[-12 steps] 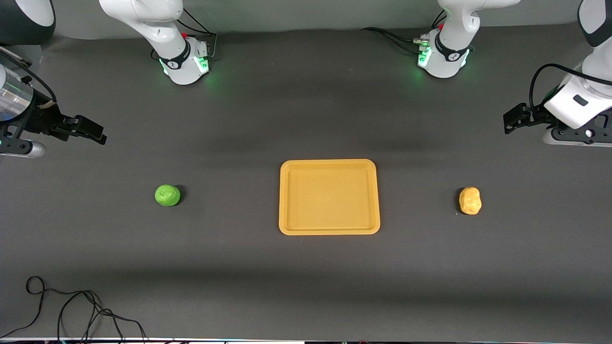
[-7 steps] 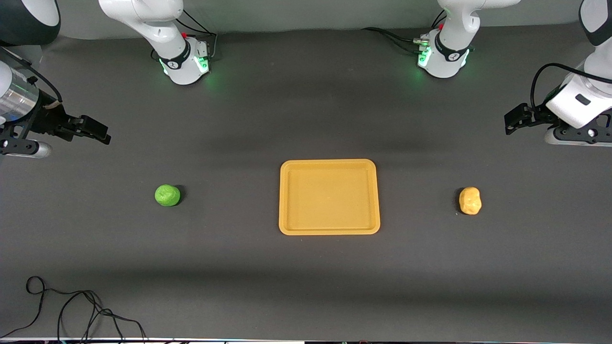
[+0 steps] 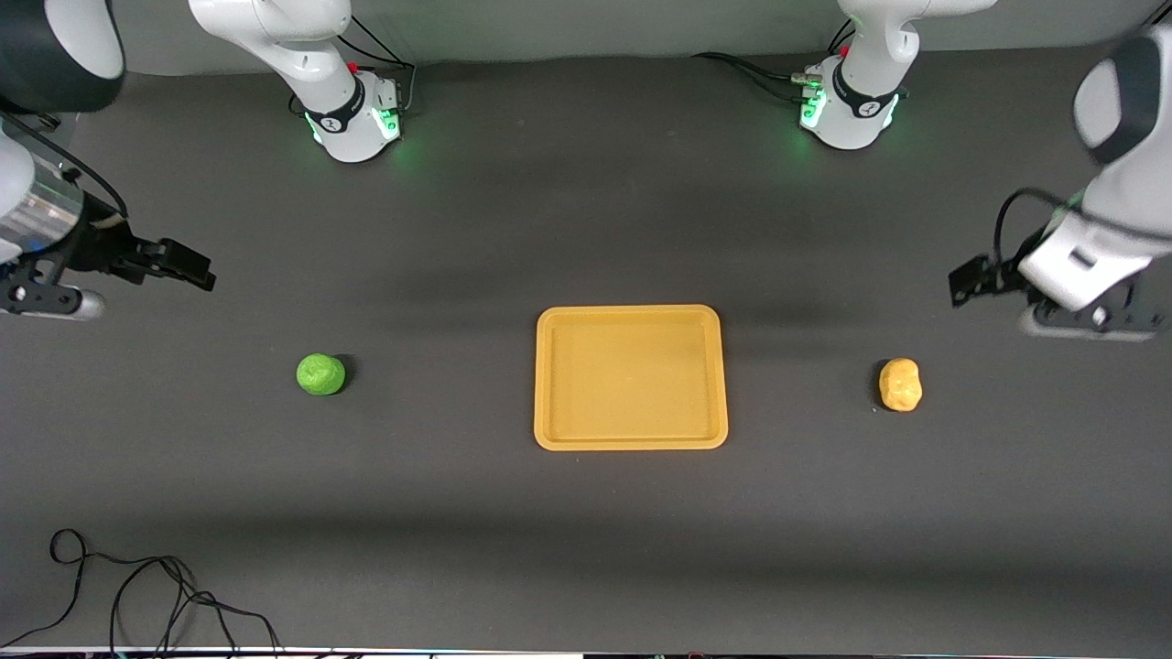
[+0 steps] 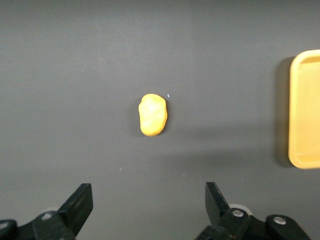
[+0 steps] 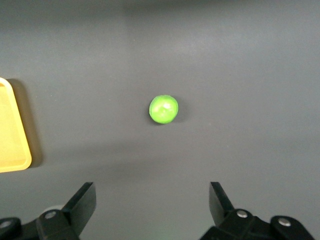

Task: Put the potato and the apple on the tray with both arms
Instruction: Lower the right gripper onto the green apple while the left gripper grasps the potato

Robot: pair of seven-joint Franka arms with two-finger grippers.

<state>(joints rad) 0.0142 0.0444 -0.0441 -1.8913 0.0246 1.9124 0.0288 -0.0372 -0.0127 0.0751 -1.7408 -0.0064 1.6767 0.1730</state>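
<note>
The yellow-orange tray [image 3: 631, 442] lies empty at the table's middle; its edge shows in the left wrist view [image 4: 304, 110] and the right wrist view [image 5: 11, 135]. The green apple [image 3: 320, 374] sits on the mat toward the right arm's end, also in the right wrist view [image 5: 163, 109]. The lumpy potato [image 3: 900, 384] sits toward the left arm's end, also in the left wrist view [image 4: 152, 114]. My right gripper [image 3: 192, 265] is open and empty above the mat beside the apple [image 5: 149, 202]. My left gripper [image 3: 961, 281] is open and empty above the mat near the potato [image 4: 149, 202].
A black cable [image 3: 137, 595] lies coiled on the mat near the front camera at the right arm's end. The two arm bases [image 3: 352, 124] [image 3: 847, 114] glow green along the table's edge farthest from the camera.
My left gripper has moved down and toward the potato. My right gripper has dropped slightly and shifted toward the apple. The apple, potato and tray have not moved.
</note>
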